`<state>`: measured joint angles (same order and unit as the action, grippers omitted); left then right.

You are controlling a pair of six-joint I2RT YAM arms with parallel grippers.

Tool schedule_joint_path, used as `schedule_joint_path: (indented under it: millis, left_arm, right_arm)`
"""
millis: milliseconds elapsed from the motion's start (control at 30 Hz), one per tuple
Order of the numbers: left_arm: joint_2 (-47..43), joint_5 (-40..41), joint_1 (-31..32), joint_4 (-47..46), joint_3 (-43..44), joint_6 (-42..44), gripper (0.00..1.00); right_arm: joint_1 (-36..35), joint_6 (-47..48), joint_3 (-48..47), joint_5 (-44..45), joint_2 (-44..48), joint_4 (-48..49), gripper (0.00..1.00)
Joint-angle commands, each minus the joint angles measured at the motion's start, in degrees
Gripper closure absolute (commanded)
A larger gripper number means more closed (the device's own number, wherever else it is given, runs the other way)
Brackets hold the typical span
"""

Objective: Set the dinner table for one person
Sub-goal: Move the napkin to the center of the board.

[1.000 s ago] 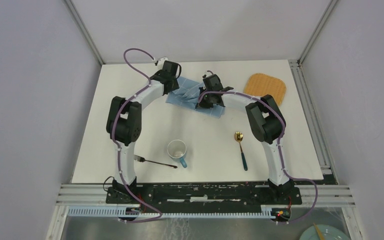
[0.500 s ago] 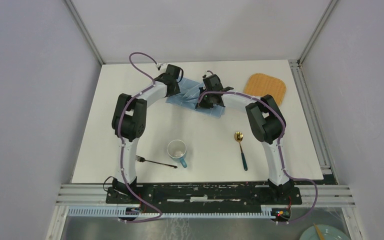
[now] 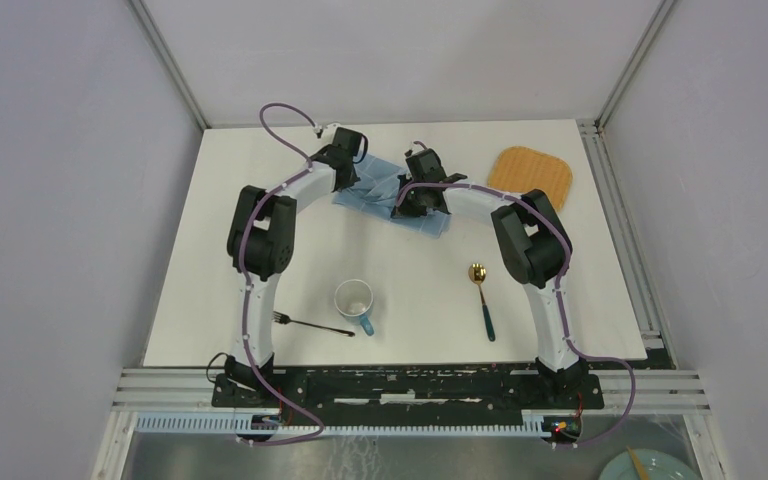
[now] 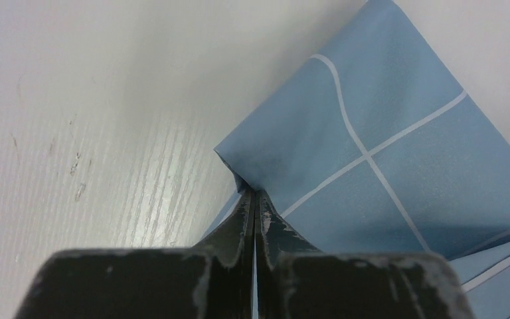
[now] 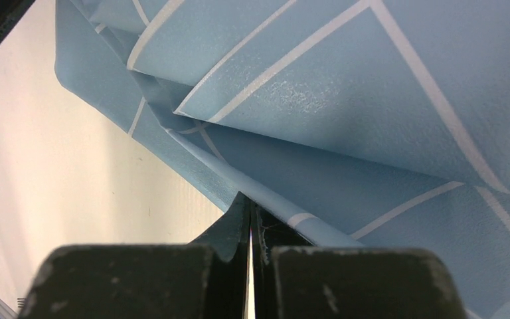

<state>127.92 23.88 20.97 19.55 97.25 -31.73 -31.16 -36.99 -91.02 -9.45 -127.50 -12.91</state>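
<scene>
Left hand [image 4: 255, 197]: fingers pressed together on one corner of the cloth [image 4: 385, 119]. Only a small nip of fabric sits between the tips.
Right hand [image 5: 250, 203]: also pinching the cloth, on a folded edge rather than a clean corner.
Cloth: blue with white checks, bunched in loose folds between the two hands at the far middle of the tabletop [image 3: 260, 210].
Tabletop: the big white slab under everything, with the arms bolted at its near edge.
Risk, slip: the left grip is shallow, so I reckon a firm pull could tug the corner free.
Risk, twist: the right hand seems to hold more than one layer. Spreading from there may leave the cloth creased or doubled over.
Risk, uneven pull: if one arm leads, the fabric could skew instead of opening flat.
Risk, neighbours: the mat [image 3: 530, 176] lies near the cloth's right side, and a wide sweep might nudge it. The mug [image 3: 355, 299], fork [image 3: 310, 325] and spoon [image 3: 481, 297] sit well apart, nearer the arms.
Surface: matte white, with faint scuffs and fine grain up close. It looks slick enough for the cloth to slide.
Room: pale walls on three sides, metal posts in the far corners and rails [image 3: 410, 378] along the near edge. A plate [image 3: 660, 467] lies off the tabletop at the near right.
</scene>
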Motion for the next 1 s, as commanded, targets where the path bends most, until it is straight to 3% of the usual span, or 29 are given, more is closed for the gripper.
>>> schedule_joint_path:
  millis: [0,233,433,667,900,967]
  left_arm:
    - [1.01,1.26,-0.23,-3.24,3.87,-1.17,0.98]
    - [-3.59,1.99,-0.14,-8.08,3.77,-1.08,0.98]
    - [-2.56,0.05,-0.02,-8.63,10.34,-0.27,0.98]
    - [-2.68,-4.43,0.22,-15.01,11.37,1.24,0.98]
    - [-1.46,-6.23,0.31,-14.19,13.06,2.26,0.98]
    - [-1.87,-6.15,0.31,-13.29,12.46,3.21,0.93]
  right_arm:
    - [-1.16,2.1,2.76,-0.05,-0.44,-9.37,1.0]
    - [-1.2,2.02,2.78,-0.45,-1.2,-9.67,1.0]
    - [-1.3,1.79,2.74,-0.69,-1.49,-9.8,1.0]
    - [-1.37,2.09,2.11,-0.98,-1.97,-10.32,1.0]
    - [-1.62,2.68,1.5,-1.0,-2.23,-11.26,1.0]
    - [-1.57,2.84,1.47,-0.79,-2.2,-11.24,1.0]
